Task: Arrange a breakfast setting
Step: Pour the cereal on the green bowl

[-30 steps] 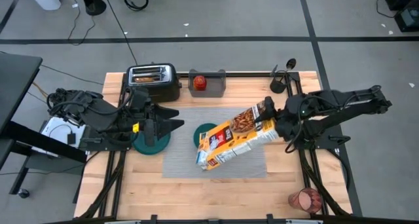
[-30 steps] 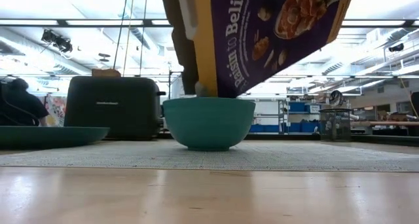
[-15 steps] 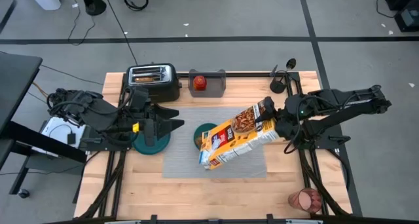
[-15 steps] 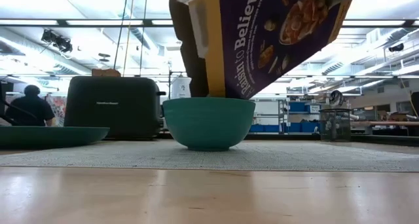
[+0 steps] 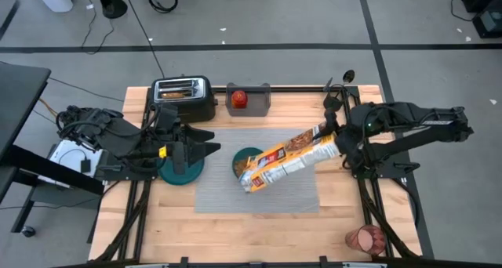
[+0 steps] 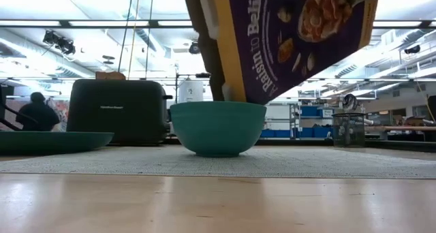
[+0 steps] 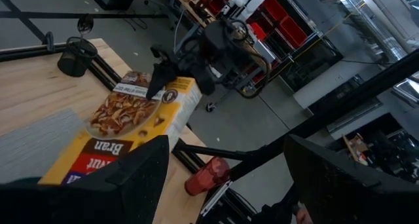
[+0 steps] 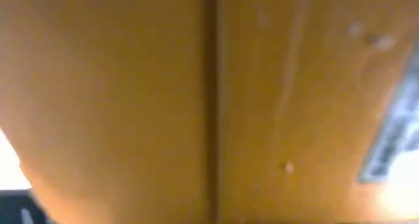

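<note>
Jaws of the right gripper point(image 5: 339, 146) are clamped on the bottom end of a cereal box point(image 5: 286, 160), which hangs tilted over the grey placemat point(image 5: 298, 196) with its open top pointing down at the teal bowl point(image 5: 240, 161) near the tabletop's point(image 5: 235, 229) centre; the left gripper point(image 5: 205, 150) waits over the teal plate point(image 5: 179, 174) at about 9 o'clock, its jaws spread with nothing between them. My worry is the box: held by one end and steeply tilted, it could slip or swing, its lip knocking the bowl, or the cereal could come out in a rush and scatter past the rim onto the mat. The black toaster point(image 5: 183, 95) sits at 11 o'clock, the small red fruit point(image 5: 239, 99) in its grey tray point(image 5: 263, 100) at 12, the red cup point(image 5: 365, 238) far off at 5. On the box's purple face I read "Raisin to Belie…" in the low view, and "Bran" in the left wrist view.
</note>
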